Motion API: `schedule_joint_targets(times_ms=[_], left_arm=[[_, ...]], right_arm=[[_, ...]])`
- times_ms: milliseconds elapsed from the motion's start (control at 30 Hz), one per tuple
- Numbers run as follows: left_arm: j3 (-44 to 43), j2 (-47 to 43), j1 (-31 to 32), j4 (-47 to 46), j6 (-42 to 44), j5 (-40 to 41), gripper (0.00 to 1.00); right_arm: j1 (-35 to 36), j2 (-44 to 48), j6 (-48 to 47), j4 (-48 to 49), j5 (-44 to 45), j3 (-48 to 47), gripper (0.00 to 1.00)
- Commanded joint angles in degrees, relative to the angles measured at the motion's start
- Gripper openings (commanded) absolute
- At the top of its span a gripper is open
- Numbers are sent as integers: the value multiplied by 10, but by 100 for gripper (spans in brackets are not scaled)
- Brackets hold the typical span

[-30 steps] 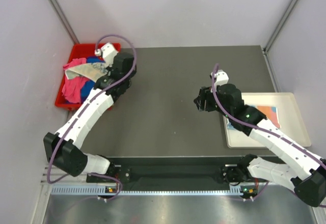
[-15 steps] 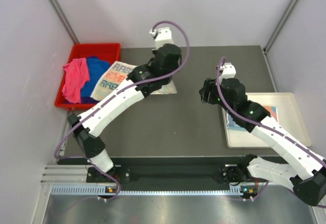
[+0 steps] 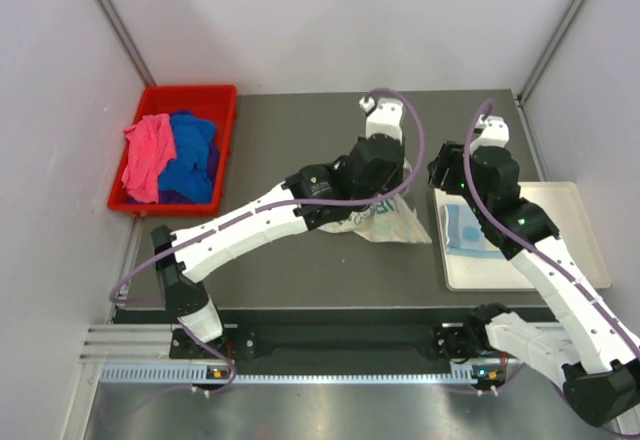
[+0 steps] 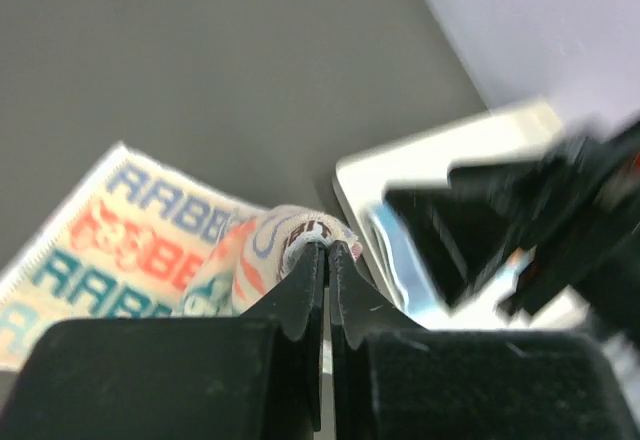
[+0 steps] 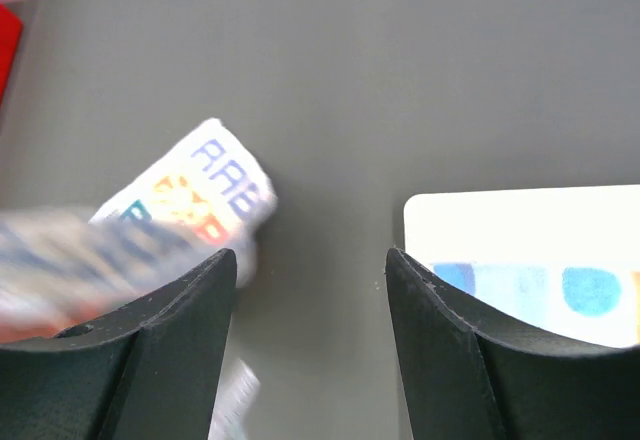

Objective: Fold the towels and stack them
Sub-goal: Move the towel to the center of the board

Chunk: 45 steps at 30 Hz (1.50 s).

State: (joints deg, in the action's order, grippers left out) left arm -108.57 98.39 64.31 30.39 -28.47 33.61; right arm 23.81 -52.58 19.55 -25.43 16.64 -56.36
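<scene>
My left gripper (image 4: 327, 247) is shut on the cream towel with teal and orange lettering (image 4: 130, 250), which trails on the table behind it; from above that towel (image 3: 385, 222) lies at mid table right, just left of the tray. My right gripper (image 5: 310, 255) is open and empty above the bare table between the cream towel (image 5: 215, 185) and the tray, and shows from above (image 3: 445, 175). A light blue patterned towel (image 3: 465, 228) lies folded on the white tray (image 3: 570, 235). Pink (image 3: 145, 155) and royal blue (image 3: 195, 155) towels sit in the red bin (image 3: 215, 95).
The red bin stands at the table's far left edge. The white tray lies at the right edge and shows in the right wrist view (image 5: 520, 220) and the left wrist view (image 4: 420, 160). Grey walls close in behind and at both sides.
My left gripper has carried the cream towel from the red bin rightward across the table to beside the tray. My right arm has moved back and right, toward the tray's far left corner.
</scene>
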Motion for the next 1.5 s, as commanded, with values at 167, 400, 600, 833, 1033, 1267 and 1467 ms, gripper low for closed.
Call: schedule_joint_targets(times_ms=[167,400,600,833,1033,1267,1467], left_arm=[[210,-88,83,-63,-79,-192,0],[344,-175,172,-81,-55,-296,0],[451,-274,180,-137,-55,-387,5],[442,-285,157,-42,-136,-64,50],[468,-249,-36,-50,-201,-82,49],[468,-170,-226,-94,-182,-120,50],[425,-39,-317,-89,-147,-159,59]], right_arm=[[-6,-9,4,13,-51,3,61],[-1,-75,5,51,-97,5,61],[36,-203,4,83,-84,-27,61],[35,-342,2,118,-79,-63,60],[28,-413,13,133,-74,-91,59],[25,-454,19,136,-65,-99,56],[23,-488,17,140,-52,-100,54]])
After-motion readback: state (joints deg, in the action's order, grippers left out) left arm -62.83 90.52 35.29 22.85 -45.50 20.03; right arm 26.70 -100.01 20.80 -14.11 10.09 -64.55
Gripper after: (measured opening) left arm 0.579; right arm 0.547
